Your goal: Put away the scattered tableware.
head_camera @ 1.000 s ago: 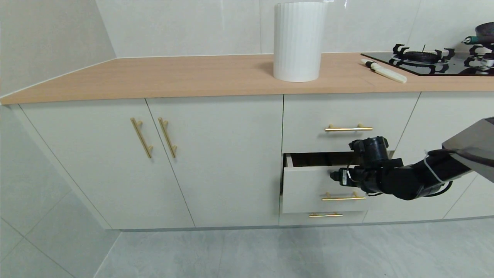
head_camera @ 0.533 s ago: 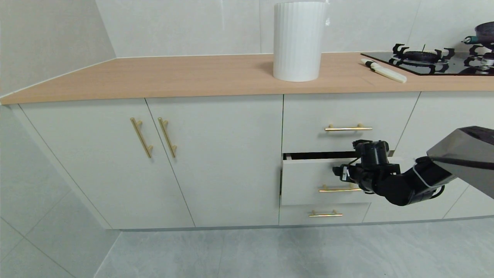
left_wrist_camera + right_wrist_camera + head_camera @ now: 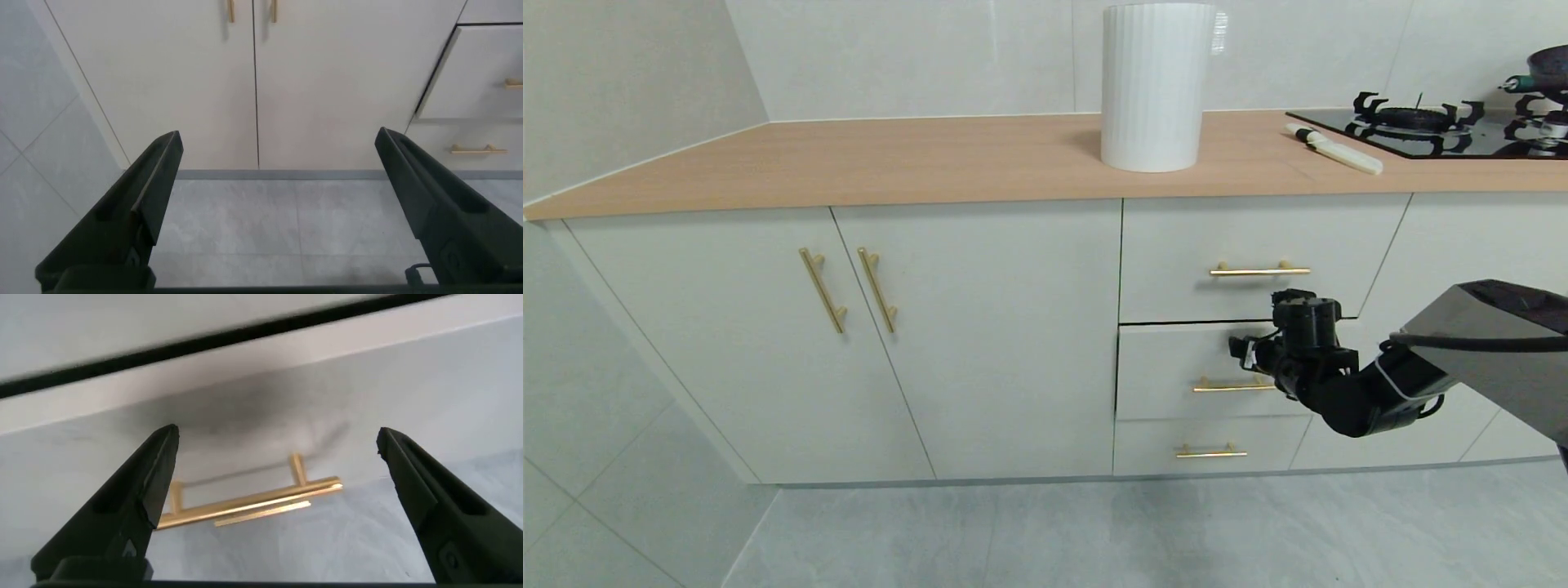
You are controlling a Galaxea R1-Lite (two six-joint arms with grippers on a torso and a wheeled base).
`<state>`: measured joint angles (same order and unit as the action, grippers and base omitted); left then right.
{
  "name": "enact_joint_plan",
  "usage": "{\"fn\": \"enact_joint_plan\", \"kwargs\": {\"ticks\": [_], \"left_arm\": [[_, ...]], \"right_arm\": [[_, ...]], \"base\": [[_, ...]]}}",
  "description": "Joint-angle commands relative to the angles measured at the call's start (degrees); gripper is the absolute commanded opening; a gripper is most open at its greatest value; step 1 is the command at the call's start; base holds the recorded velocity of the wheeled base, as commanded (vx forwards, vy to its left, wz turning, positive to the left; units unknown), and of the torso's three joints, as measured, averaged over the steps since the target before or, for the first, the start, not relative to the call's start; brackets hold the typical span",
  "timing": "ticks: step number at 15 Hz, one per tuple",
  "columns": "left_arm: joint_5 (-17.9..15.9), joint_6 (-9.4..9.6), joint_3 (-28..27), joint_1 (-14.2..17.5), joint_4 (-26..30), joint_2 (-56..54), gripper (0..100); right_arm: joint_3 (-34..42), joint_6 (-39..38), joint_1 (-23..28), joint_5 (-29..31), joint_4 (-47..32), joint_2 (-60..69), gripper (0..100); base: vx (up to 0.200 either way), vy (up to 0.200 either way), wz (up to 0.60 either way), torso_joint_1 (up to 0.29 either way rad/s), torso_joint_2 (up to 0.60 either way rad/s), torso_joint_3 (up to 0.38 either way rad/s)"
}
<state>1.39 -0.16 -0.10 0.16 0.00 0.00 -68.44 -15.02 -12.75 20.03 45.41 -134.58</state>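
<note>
The middle drawer (image 3: 1168,359) of the right-hand cabinet stack sits almost flush with its neighbours, with a thin dark gap along its top edge. My right gripper (image 3: 1248,349) is at the drawer front just above its gold handle (image 3: 1232,386), fingers open. In the right wrist view that gripper (image 3: 276,441) faces the gold handle (image 3: 253,502) with nothing between the fingers. A cream knife-like utensil (image 3: 1335,149) lies on the wooden counter (image 3: 915,159) beside the hob. My left gripper (image 3: 278,139) hangs open and empty, low before the cabinet doors.
A tall white ribbed container (image 3: 1152,86) stands on the counter above the drawers. A black gas hob (image 3: 1429,129) with a pan occupies the counter's right end. Two cabinet doors with gold handles (image 3: 849,290) are to the left. Grey tiled floor (image 3: 1013,531) lies below.
The middle drawer has gone from open to nearly shut. My right gripper moved in toward the cabinet along with the drawer front.
</note>
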Motion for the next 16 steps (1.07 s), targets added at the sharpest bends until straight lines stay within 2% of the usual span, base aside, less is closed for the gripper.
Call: {"fn": "enact_joint_plan", "kwargs": {"ticks": [1,8,11,12,13,15,16], "left_arm": [[0.0,-0.02,0.0,0.0,0.0,0.1,100],[0.0,-0.02,0.0,0.1,0.0,0.1,100],[0.0,-0.02,0.0,0.0,0.0,0.1,100],[0.0,-0.02,0.0,0.0,0.0,0.1,100],[0.0,-0.02,0.0,0.0,0.0,0.1,100],[0.0,-0.02,0.0,0.0,0.0,0.1,100],[0.0,-0.02,0.0,0.0,0.0,0.1,100]], "right_arm": [[-1.8,-0.3,0.4,1.4,1.7,-1.7,100],[-3.5,-0.9,1.0,3.1,3.9,-2.1,100],[10.0,-0.8,0.6,3.5,3.8,14.6,100],[12.3,-0.8,0.6,3.5,3.9,17.5,100],[20.0,-0.5,0.6,3.8,3.9,28.2,100],[28.5,2.5,0.6,5.5,3.9,41.5,100],[34.7,6.7,0.7,8.0,3.8,51.5,100]], "base": [[0.0,0.0,0.0,0.0,0.0,0.0],[0.0,0.0,0.0,0.0,0.0,0.0],[0.0,0.0,0.0,0.0,0.0,0.0],[0.0,0.0,0.0,0.0,0.0,0.0],[0.0,0.0,0.0,0.0,0.0,0.0],[0.0,0.0,0.0,0.0,0.0,0.0],[0.0,0.0,0.0,0.0,0.0,0.0]]}}
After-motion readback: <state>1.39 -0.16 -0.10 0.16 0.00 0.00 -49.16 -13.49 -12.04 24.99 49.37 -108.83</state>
